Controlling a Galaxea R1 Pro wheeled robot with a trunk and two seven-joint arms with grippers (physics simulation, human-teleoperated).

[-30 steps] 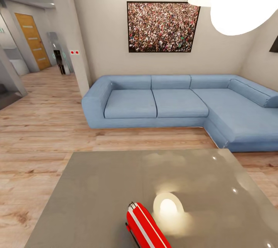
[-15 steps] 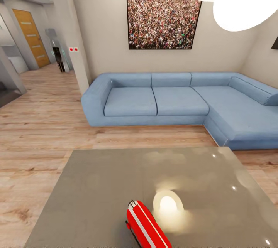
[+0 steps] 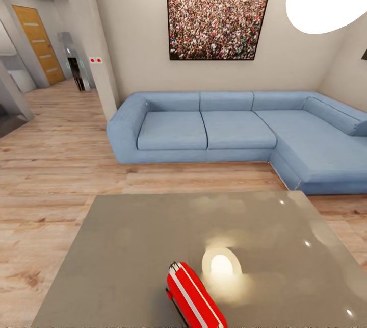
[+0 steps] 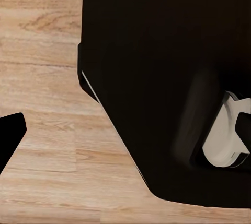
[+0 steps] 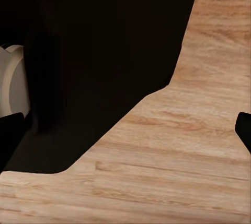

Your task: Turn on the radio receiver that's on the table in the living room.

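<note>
A bright red radio receiver point(image 3: 192, 298) with a white rim band lies at the near edge of the glossy grey counter point(image 3: 132, 246), before a blue corner sofa point(image 3: 234, 136). Wrist cameras show plank floor point(image 5: 172, 172) and dark robot body; each end effector's opening cannot be told.

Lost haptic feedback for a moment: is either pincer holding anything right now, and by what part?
Nothing is held. The red flat radio receiver with the white rim lies untouched on the glossy grey table.
</note>
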